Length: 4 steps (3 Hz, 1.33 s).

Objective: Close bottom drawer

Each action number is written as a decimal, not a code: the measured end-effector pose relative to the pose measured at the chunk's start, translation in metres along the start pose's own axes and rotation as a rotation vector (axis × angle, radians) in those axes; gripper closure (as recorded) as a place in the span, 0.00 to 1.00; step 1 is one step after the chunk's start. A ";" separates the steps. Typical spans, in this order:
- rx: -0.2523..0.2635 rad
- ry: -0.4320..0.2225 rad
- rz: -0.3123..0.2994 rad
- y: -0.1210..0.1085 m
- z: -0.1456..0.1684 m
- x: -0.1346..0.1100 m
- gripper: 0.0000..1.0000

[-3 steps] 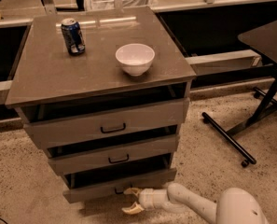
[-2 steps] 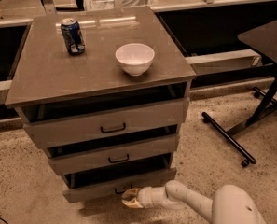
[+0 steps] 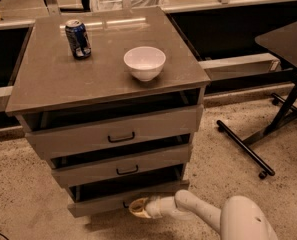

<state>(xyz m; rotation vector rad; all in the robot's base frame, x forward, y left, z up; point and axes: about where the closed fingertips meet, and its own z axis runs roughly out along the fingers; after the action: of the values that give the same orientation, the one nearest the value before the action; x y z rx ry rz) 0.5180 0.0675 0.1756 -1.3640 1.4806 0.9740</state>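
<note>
we see grey cabinet [image 3: 88,79] w/ 3 drawers, all part open. bottom drawer [image 3: 98,207] is lowest, front sticking out. our gripper [image 3: 139,207] sits at its front, approx mid. jaw state: nearly closed.

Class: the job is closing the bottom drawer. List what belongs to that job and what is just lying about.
Belongs to the job: bottom drawer, partly open; gripper, at the drawer's front.
Just lying about: soda can and white bowl on the cabinet top; top drawer; middle drawer.
</note>
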 end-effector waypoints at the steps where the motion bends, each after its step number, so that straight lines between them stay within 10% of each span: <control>1: 0.010 -0.006 0.001 -0.010 0.008 -0.004 0.69; 4: 0.054 -0.046 0.028 -0.021 0.011 -0.007 0.00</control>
<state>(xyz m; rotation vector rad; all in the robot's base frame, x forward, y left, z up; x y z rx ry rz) 0.5405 0.0786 0.1792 -1.2771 1.4846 0.9701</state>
